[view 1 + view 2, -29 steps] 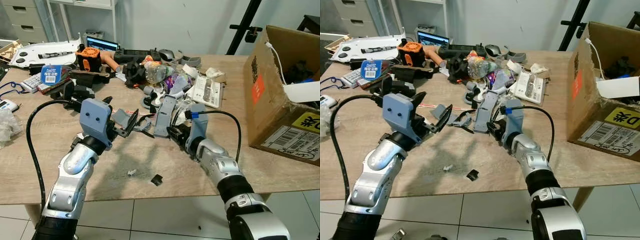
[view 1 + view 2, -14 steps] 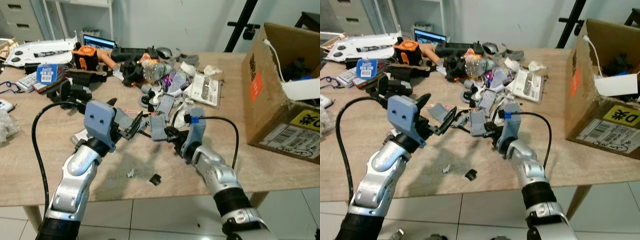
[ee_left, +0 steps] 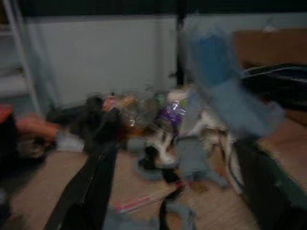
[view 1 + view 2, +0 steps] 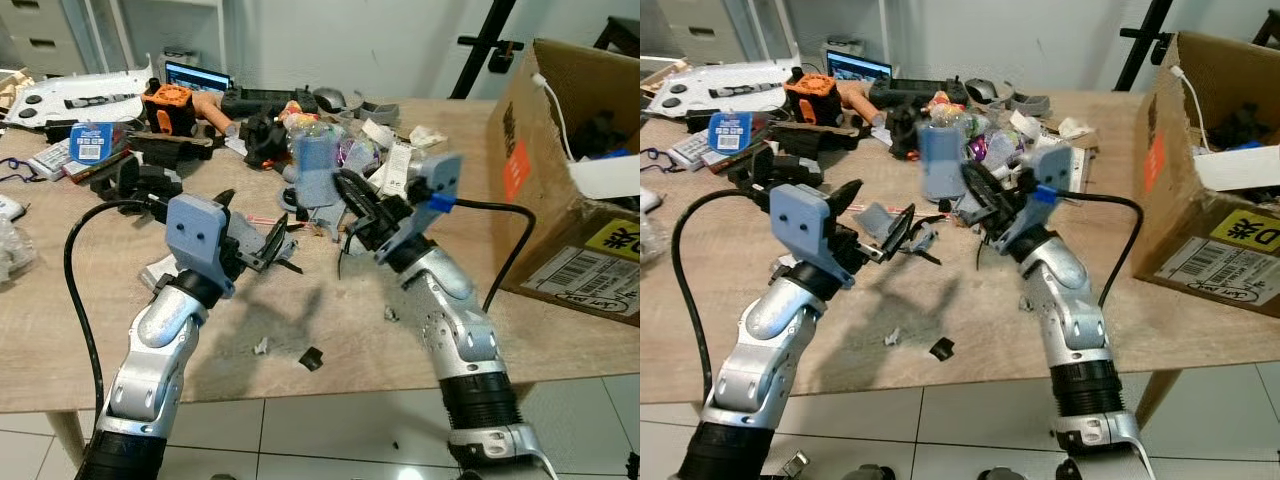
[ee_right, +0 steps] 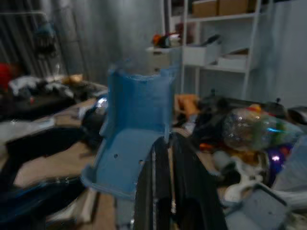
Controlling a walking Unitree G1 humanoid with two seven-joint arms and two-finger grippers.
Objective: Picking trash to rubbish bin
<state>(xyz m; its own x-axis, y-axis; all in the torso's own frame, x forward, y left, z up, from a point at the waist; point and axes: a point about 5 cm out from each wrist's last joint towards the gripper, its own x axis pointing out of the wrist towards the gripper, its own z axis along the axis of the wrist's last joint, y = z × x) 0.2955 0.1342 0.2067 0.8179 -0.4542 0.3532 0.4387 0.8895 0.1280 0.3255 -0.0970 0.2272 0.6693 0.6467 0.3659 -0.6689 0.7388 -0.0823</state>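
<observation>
The right end effector (image 4: 345, 195) is raised above the wooden desk (image 4: 70, 300), its two black fingers pinched on the right-hand edge of a blue-grey plastic part (image 4: 314, 172) that it holds upright in the air, just in front of the clutter pile (image 4: 330, 140) at the middle of the desk. In the right wrist view the same blue part (image 5: 136, 120) stands directly beyond the closed finger pair (image 5: 165, 191), with a crumpled clear plastic bottle (image 5: 252, 129) lying in the pile behind it.

The left end effector (image 4: 265, 245) hovers low over the desk on the robot's left of the held part, its fingers spread apart with nothing between them. Beneath and just beyond it lie a few grey plastic scraps (image 4: 875, 218) and a thin red-and-white strip (image 4: 262, 221).

Nearer the robot than the pile, on bare wood, sit a small black scrap (image 4: 313, 358) and a small white crumb (image 4: 262, 346), near each other and apart from both arms.

A large open cardboard box (image 4: 560, 200) stands at the desk's end on the robot's right of the pile, well apart from the held part. On the far side, to the robot's left of the pile, are an orange-and-black device (image 4: 165, 103), a blue-labelled packet (image 4: 88, 142) and a white board (image 4: 75, 100).
</observation>
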